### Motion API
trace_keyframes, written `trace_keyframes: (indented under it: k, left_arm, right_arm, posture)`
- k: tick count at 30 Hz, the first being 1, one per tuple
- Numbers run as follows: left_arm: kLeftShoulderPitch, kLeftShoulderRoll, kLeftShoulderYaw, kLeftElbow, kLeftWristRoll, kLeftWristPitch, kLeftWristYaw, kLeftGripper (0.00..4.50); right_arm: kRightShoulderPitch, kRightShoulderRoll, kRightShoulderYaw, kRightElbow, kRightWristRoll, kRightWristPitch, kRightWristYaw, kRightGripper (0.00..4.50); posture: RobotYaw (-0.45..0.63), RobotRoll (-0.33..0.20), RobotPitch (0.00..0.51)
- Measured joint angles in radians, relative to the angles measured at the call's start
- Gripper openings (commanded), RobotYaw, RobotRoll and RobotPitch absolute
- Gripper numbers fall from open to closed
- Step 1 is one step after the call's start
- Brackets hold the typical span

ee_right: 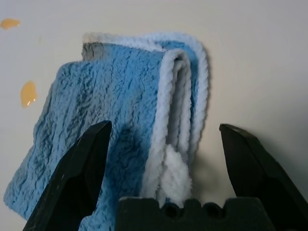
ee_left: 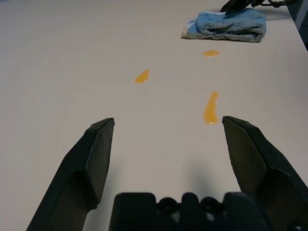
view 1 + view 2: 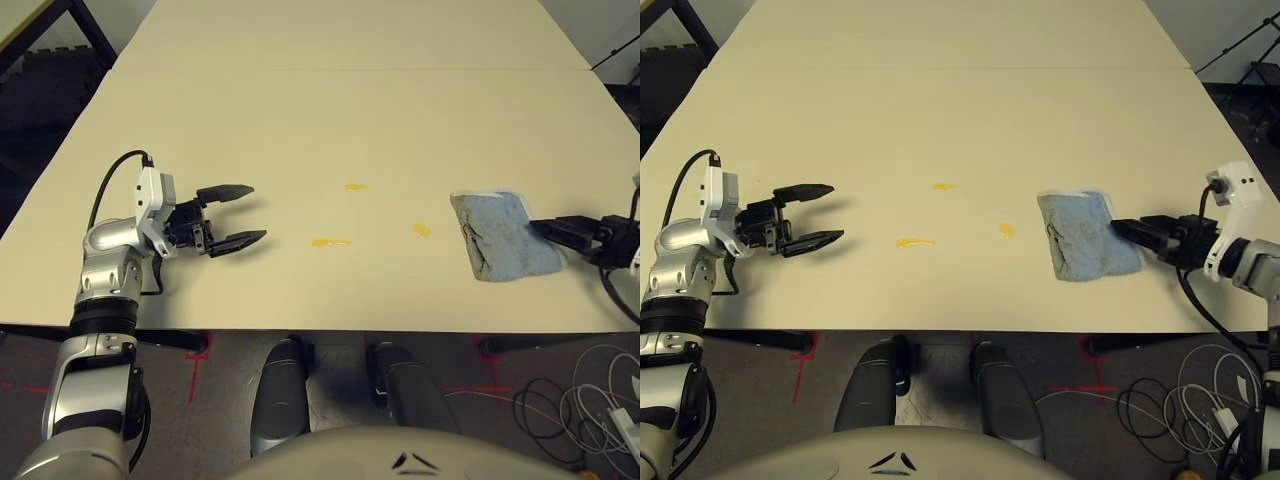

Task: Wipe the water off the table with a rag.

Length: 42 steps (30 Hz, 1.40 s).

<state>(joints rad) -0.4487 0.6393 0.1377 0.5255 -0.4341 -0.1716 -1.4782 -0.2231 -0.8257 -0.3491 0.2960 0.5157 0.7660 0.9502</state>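
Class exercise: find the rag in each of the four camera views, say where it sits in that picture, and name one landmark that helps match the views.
Left eye: rag right of centre, at the right hand.
Right eye: rag right of centre.
Left wrist: rag at the top, right of middle.
Right wrist: rag left of centre, only partly between the open fingers.
Shared landmark: the amber spot beside the rag.

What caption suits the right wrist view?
Open right tool poised over the folded blue rag near amber spots.
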Motion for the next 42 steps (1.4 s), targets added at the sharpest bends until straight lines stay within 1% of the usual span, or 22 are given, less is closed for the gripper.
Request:
trace_keyframes:
  k: [10,18,21,24,29,32,38,42]
  left_arm:
    - [-0.004,0.0,0.0,0.0,0.0,0.0,-0.001,4.5]
    - [-0.006,0.0,-0.002,0.0,0.0,0.001,-0.001,4.5]
    - [-0.011,0.0,-0.002,0.0,0.0,0.001,-0.001,4.5]
    - [-0.02,0.0,-0.002,0.014,0.004,-0.006,-0.001,4.5]
    - [-0.024,0.0,-0.004,0.042,0.009,-0.016,-0.004,4.5]
    - [-0.027,-0.002,-0.006,0.042,0.009,-0.02,-0.005,4.5]
    - [-0.027,-0.003,-0.015,0.044,0.01,-0.032,-0.012,4.5]
    - [-0.026,-0.003,-0.019,0.044,0.01,-0.036,-0.012,4.5]
  right_arm:
    - [0.003,0.082,0.013,-0.071,0.001,0.005,-0.037,4.46]
    - [-0.003,0.111,0.037,-0.103,-0.013,-0.001,-0.048,4.46]
    - [-0.007,0.111,0.057,-0.102,-0.034,-0.012,-0.062,3.92]
    - [-0.017,0.116,0.065,-0.094,-0.059,-0.02,-0.079,2.89]
    - [-0.019,0.127,0.065,-0.072,-0.069,-0.048,-0.079,1.0]
    - [-0.018,0.13,0.063,-0.069,-0.067,-0.05,-0.074,0.04]
    - [-0.027,0.136,0.043,-0.059,-0.044,-0.038,-0.076,0.02]
    - [-0.051,0.142,0.019,-0.029,-0.009,-0.009,-0.076,0.02]
  posture:
    - [0.08,0.0,0.195]
    - [0.07,0.0,0.2]
    - [0.05,0.0,0.2]
    - [0.04,0.0,0.199]
    - [0.03,0.0,0.196]
    - [0.03,0.0,0.195]
    - [0.04,0.0,0.193]
    - [0.04,0.0,0.193]
